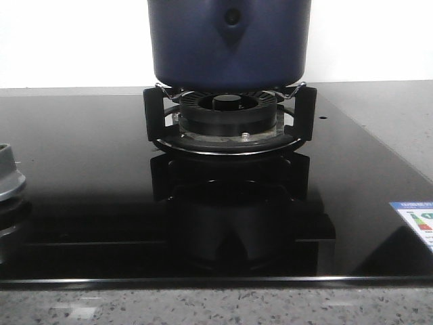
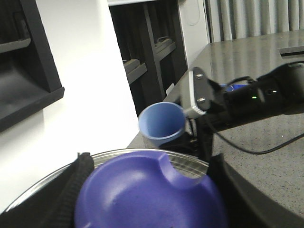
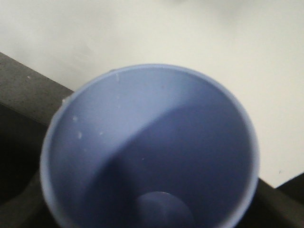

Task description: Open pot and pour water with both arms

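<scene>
The dark navy pot (image 1: pixel 230 47) stands on the black burner ring (image 1: pixel 229 118); its top is cut off by the front view, and neither gripper shows there. In the left wrist view my left gripper (image 2: pixel 149 190) is shut on the lid's purple knob (image 2: pixel 142 190), with the lid's steel rim (image 2: pixel 185 164) behind it. A light blue cup (image 2: pixel 161 124) hangs beyond, tilted, held by my right gripper (image 2: pixel 187 128). The cup's inside (image 3: pixel 147 142) fills the right wrist view and hides the fingers. I cannot make out water in it.
A glossy black glass cooktop (image 1: pixel 81 169) surrounds the burner. A second grey burner (image 1: pixel 8 179) sits at the left edge and a label sticker (image 1: pixel 416 220) at the right. The speckled counter edge (image 1: pixel 216 305) runs along the front. Black shelving (image 2: pixel 28 85) and a white wall stand nearby.
</scene>
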